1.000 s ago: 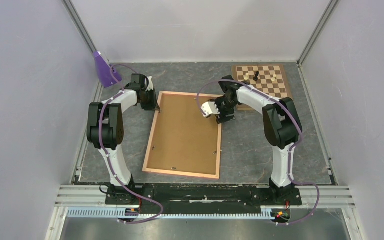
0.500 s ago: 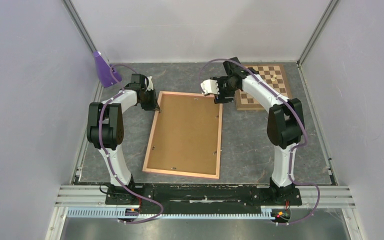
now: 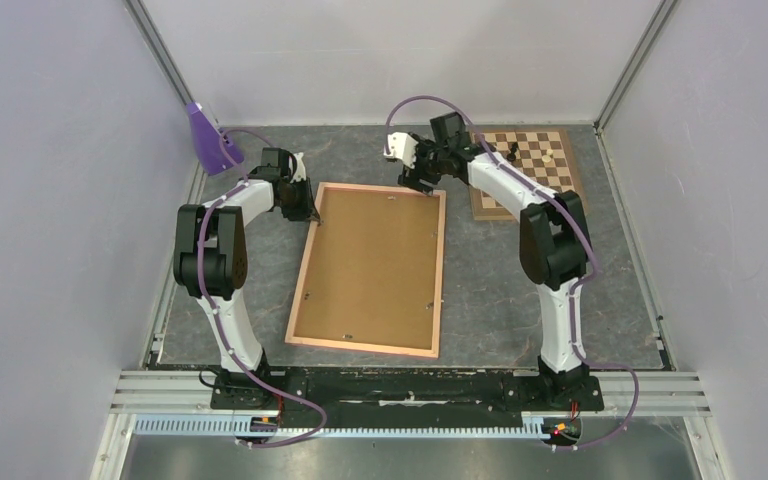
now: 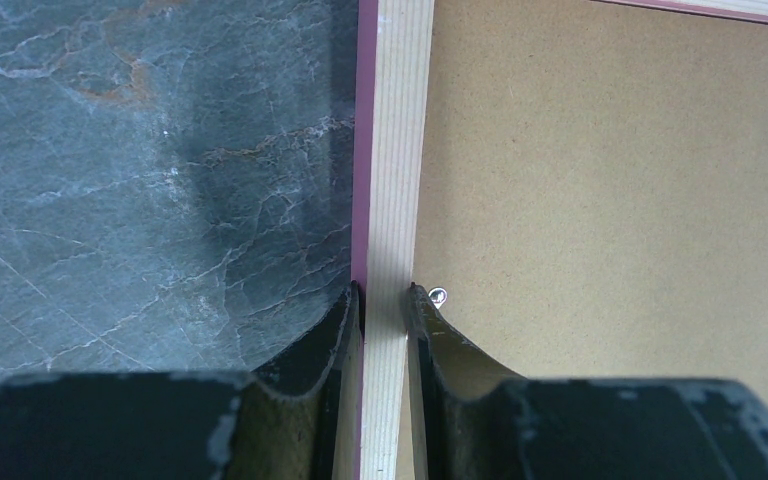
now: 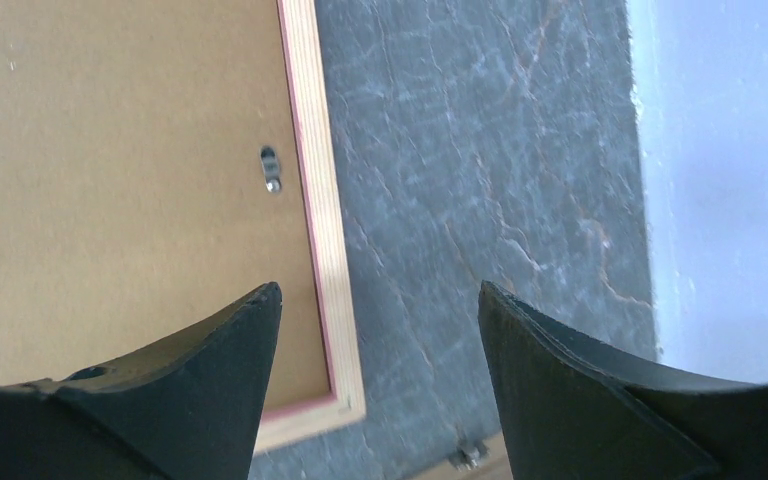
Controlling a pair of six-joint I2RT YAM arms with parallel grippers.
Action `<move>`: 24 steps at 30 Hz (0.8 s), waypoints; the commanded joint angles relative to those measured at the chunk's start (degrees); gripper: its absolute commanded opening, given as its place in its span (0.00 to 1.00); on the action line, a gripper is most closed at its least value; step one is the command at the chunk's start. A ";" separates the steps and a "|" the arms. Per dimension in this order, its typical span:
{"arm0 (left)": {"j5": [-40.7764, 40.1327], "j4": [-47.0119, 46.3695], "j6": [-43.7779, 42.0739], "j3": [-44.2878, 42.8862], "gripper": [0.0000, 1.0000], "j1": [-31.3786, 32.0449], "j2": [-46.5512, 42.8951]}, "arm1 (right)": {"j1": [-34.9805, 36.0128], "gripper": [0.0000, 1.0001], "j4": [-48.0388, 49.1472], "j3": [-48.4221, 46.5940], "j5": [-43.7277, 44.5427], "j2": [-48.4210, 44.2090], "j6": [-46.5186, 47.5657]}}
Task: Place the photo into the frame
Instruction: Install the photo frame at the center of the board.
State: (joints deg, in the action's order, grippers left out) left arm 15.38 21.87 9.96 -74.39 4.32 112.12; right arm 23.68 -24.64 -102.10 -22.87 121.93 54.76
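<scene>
So the frame (image 3: 301,272) is lying back-up on the bench (image 3: 500,290) with the brown backing board (image 3: 375,265) sitting in it. Left hand (image 4: 385,292) is clamped on the frame's left rail near its far corner, right hand (image 5: 378,290) hangs spread wide and empty above the frame's far edge, near its right corner

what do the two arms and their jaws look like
Both the left arm and right arm have white links with bulky black joints, and a purple cable runs along each. The jaws are black, curved and tapering, with scuffed pale edges.
</scene>
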 commanded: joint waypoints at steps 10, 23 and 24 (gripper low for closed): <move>0.80 0.81 2.17 1.61 0.02 0.32 1.61 | 3.17 0.72 9.91 -4.96 -0.23 9.13 -8.70; 0.79 0.81 2.00 1.44 0.02 0.52 1.86 | 3.24 0.70 12.06 -5.22 -0.45 11.13 -10.99; 0.77 0.76 2.00 1.44 0.02 0.52 1.85 | 3.32 0.70 12.10 -5.21 -0.53 11.21 -11.12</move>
State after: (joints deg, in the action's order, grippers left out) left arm 15.59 21.74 9.96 -74.30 4.25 112.12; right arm 26.83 -15.33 -104.77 -22.44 132.14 45.50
